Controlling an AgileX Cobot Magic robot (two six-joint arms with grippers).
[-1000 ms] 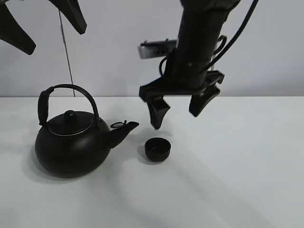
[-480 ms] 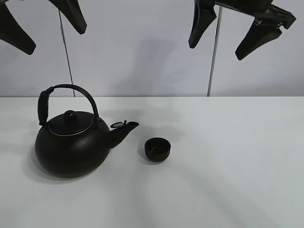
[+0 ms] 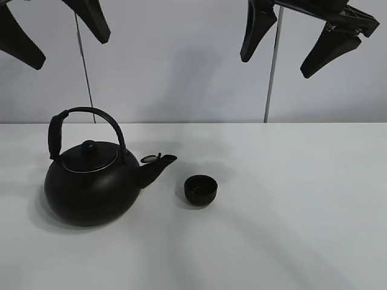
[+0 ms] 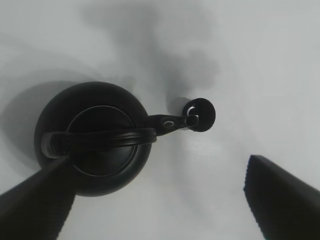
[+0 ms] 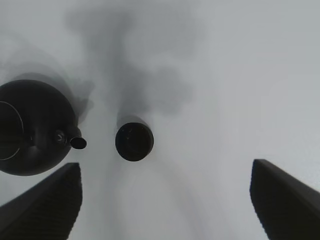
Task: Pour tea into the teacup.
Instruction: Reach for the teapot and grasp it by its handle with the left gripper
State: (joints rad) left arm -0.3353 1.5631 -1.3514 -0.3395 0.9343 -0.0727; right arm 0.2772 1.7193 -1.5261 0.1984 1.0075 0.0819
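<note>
The big round black kettle (image 3: 91,187) with an arched handle stands on the white table (image 3: 290,229) at the left, its spout pointing right. The tiny black teacup (image 3: 200,189) stands upright just right of the spout tip. My left gripper (image 3: 57,30) is open and empty, high above the kettle. My right gripper (image 3: 296,36) is open and empty, high above and right of the teacup. The left wrist view looks down on the kettle (image 4: 92,137) and the teacup (image 4: 201,114) between its gripper's (image 4: 160,210) open fingers. The right wrist view shows the teacup (image 5: 134,141) and the kettle (image 5: 30,127) far below its gripper (image 5: 165,205).
Two thin vertical rods (image 3: 84,66) (image 3: 271,78) run down in front of the pale back wall. Bare white table surface lies to the right of the teacup and in front of both objects.
My right gripper has risen from just above the teacup to high at the top of the view. The kettle, the teacup and the left gripper have not moved.
</note>
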